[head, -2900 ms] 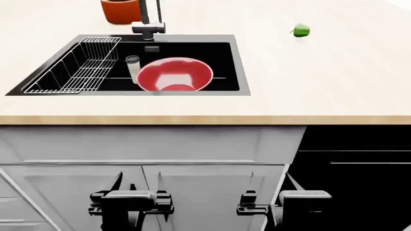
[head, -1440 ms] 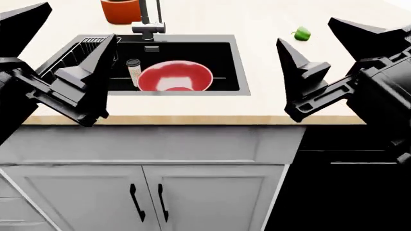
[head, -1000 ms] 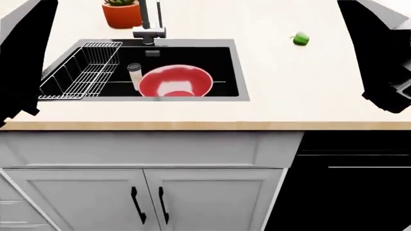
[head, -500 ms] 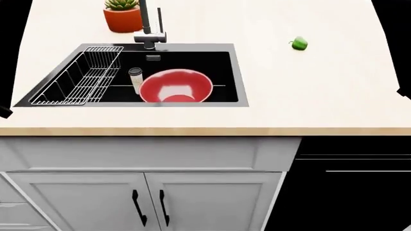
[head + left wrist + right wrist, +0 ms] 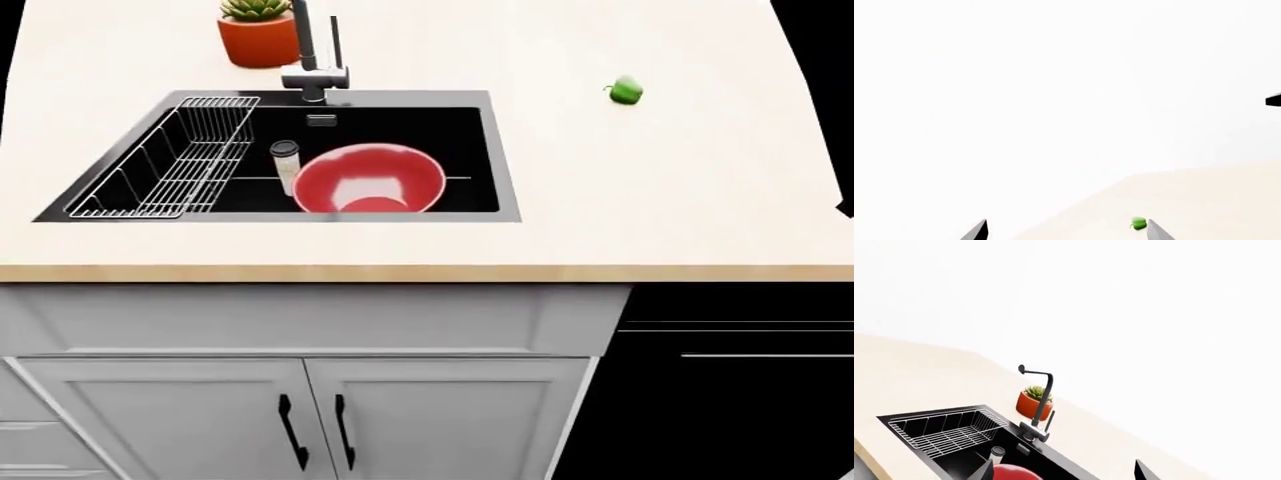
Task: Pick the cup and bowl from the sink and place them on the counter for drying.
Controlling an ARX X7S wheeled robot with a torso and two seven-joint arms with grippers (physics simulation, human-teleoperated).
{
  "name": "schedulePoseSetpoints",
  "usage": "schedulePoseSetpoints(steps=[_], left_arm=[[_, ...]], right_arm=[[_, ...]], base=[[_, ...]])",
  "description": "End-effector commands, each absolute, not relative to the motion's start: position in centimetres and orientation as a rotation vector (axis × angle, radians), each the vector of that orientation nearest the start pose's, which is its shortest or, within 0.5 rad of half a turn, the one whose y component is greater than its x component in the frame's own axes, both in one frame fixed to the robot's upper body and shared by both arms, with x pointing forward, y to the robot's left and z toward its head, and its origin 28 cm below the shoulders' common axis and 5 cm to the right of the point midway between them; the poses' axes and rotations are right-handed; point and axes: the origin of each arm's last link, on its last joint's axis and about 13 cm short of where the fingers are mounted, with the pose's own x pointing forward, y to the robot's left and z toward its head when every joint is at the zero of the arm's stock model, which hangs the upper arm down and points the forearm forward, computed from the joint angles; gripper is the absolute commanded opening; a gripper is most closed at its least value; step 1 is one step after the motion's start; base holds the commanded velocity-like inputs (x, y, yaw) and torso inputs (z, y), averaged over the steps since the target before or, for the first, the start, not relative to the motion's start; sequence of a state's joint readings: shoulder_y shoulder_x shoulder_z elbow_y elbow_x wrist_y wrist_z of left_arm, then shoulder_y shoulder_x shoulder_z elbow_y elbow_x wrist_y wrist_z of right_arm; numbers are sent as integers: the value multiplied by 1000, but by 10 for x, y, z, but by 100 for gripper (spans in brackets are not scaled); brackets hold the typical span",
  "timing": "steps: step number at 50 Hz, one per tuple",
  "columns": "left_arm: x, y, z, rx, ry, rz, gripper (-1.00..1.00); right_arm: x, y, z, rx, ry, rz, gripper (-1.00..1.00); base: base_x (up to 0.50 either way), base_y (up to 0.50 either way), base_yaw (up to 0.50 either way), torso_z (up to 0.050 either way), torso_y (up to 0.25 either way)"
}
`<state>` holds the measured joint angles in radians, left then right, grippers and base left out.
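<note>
The small slim off-white cup with a dark round lid [image 5: 284, 164] stands upright inside the black rectangular recessed sink [image 5: 400, 120], touching or just beside the rim of the very large round red speckled bowl [image 5: 368, 181], on the side toward the wire rack insert [image 5: 174, 158]. The bowl sits open side up on the sink floor, below the dark gooseneck faucet [image 5: 316, 55]. Around the sink spreads the broad pale beige counter [image 5: 641, 190]; behind the faucet stands an orange pot with a succulent [image 5: 258, 32], and well away from the sink lies a small green pepper [image 5: 623, 92].

Nothing has been lifted, so the task appears to be at its very start: the reach toward the sink. The next move likely calls for bringing one arm down over the cup or the bowl's rim with its fingers parted.

The head view shows the full layout, but no gripper. The left wrist view shows only the pepper, pale counter and two dark fingertips of the left gripper [image 5: 1066, 231] set wide apart, holding nothing. The right wrist view shows the sink, the rack, the faucet, the pot, the cup and a sliver of the bowl, with the right gripper [image 5: 1064, 471] likewise spread and empty.
</note>
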<state>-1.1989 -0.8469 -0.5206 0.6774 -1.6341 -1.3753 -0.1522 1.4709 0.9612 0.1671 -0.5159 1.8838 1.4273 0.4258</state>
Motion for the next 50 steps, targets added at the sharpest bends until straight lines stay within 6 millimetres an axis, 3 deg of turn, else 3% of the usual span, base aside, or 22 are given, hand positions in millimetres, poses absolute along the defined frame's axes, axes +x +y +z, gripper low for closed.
schedulePoseSetpoints(steps=[1,32,50], left_arm=[[144,319,366,240,-563,-514,100],[140,318,365,235,-581,-529,100],[141,318,364,226,-585,-527,100]], right_arm=[[141,-200,387,-347,-354,510,100],[142,-198,385,-332,-372,530,100],[143,-196,382,-343,-371,554,100]], base=[[0,234,0,0,0],[64,460,0,0,0],[215,191,0,0,0]])
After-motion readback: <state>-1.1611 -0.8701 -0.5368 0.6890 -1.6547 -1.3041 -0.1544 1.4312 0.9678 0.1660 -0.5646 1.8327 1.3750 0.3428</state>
